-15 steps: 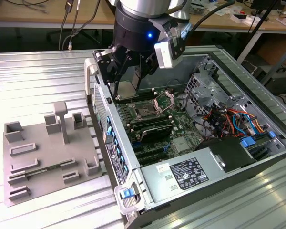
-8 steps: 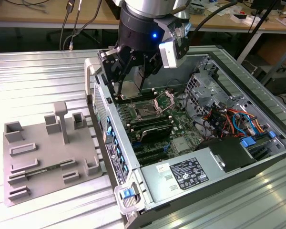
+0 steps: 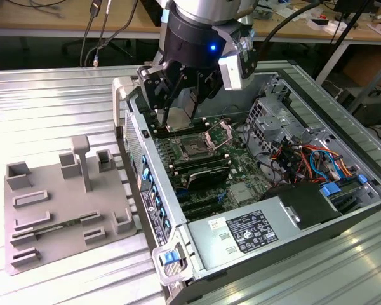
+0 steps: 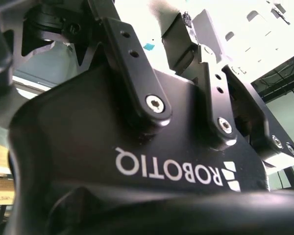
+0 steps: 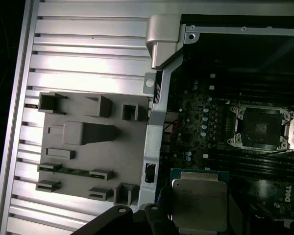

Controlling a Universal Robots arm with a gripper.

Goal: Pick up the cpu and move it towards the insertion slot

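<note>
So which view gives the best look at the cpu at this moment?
The first wrist view: the cpu shows its silvery top face-on, held at the gripper above the motherboard, apart from the insertion slot. In the exterior view it is a pale plate seen at an angle between the fingers. The second wrist view gives the gripper body.

open air above the insertion slot, drive cage and case wall flanking
</note>
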